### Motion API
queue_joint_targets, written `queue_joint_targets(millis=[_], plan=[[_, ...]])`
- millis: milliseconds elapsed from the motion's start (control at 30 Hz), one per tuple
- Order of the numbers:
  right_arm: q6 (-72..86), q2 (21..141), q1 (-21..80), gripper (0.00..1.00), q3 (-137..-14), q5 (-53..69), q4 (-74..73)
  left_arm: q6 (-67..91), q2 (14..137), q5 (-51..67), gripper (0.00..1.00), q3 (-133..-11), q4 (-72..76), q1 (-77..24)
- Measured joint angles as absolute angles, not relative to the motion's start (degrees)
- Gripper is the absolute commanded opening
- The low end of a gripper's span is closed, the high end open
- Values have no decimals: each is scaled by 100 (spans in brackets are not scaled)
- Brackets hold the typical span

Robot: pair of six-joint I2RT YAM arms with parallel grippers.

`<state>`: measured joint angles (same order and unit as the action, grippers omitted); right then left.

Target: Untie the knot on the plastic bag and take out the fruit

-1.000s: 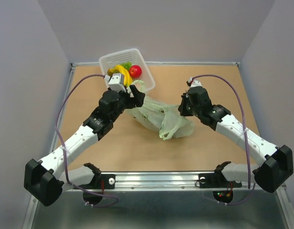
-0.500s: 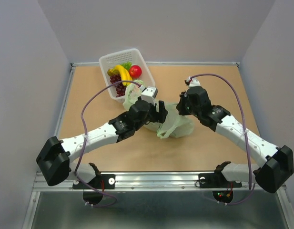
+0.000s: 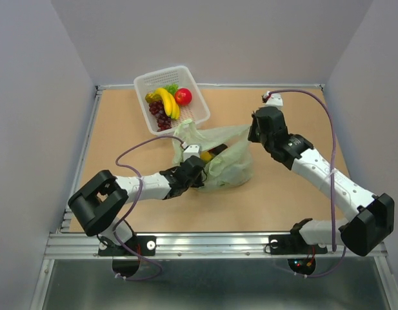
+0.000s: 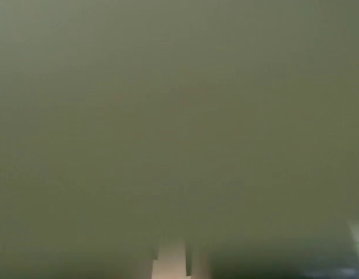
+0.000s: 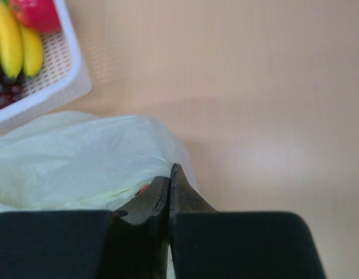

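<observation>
Bag: the pale green bag (image 3: 229, 166) lies crumpled on the middle of the table (image 3: 289, 200), just in front of the basket (image 3: 197, 90), with its mouth pulled open toward the far side.
Handle: one handle loop (image 3: 184, 132) stands up at the bag's far left corner, close to the basket's near corner.
Right gripper: the right gripper (image 3: 253, 134) sits at the bag's far right corner. In its wrist view the two fingers (image 5: 157, 200) are pressed together with a fold of the thin plastic caught between them. The plastic is drawn taut up to that point.
Left arm: it stretches low across the table from the near left, its wrist at the bag's near left side.
Left gripper: the left gripper (image 3: 197, 169) is at the bag's near left side, its fingertips not covered by plastic. Its wrist camera shows only a green blur, so I cannot tell whether the jaws are spread or pinching something.
Fruit in the bag: a yellow-orange fruit (image 3: 207, 155) and a dark fruit (image 3: 219, 151) lie side by side in the open mouth, just beyond the left gripper. A red speck (image 5: 143, 189) shows through the plastic beside the right fingers, too small to tell what it is.
Basket: white, at the far left of the table. It holds a banana (image 3: 168, 100), grapes (image 3: 162, 117) and something leafy and green at its far side.
Fruit in the basket: a red fruit (image 3: 183, 97) lies there just beside the banana.
</observation>
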<state>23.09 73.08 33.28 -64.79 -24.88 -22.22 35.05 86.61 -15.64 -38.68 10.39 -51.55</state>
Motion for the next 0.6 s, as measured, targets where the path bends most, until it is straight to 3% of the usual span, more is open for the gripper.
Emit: queue_joint_targets(millis=[100, 233, 300, 367, 433, 467, 500, 600], plan=[[2416, 7308, 2915, 1, -6493, -2569, -2228, 3682, 8639, -1605, 16, -3774, 1096, -5037], [2547, 7308, 2248, 2, -6493, -2515, -2222, 3815, 8390, -1704, 15, -3555, 1105, -4906], [2602, 7330, 2040, 13, -6493, -2418, -2231, 3874, 8228, -1723, 15, -3454, 1092, -4797], [2587, 7371, 1966, 33, -6493, -2196, -2226, 3885, 8075, -1726, 20, -3426, 1072, -4685], [2473, 7406, 1968, 45, -6512, -1828, -2231, 3846, 7975, -1697, 34, -3426, 1000, -4628], [2399, 7411, 1986, 56, -6525, -1599, -2228, 3830, 7891, -1647, 41, -3426, 961, -4598], [2252, 7411, 2023, 60, -6563, -1376, -2255, 3787, 7797, -1590, 57, -3426, 917, -4587], [1896, 7408, 2226, 65, -6746, -1009, -2375, 3669, 7459, -1363, 79, -3444, 878, -4595]])
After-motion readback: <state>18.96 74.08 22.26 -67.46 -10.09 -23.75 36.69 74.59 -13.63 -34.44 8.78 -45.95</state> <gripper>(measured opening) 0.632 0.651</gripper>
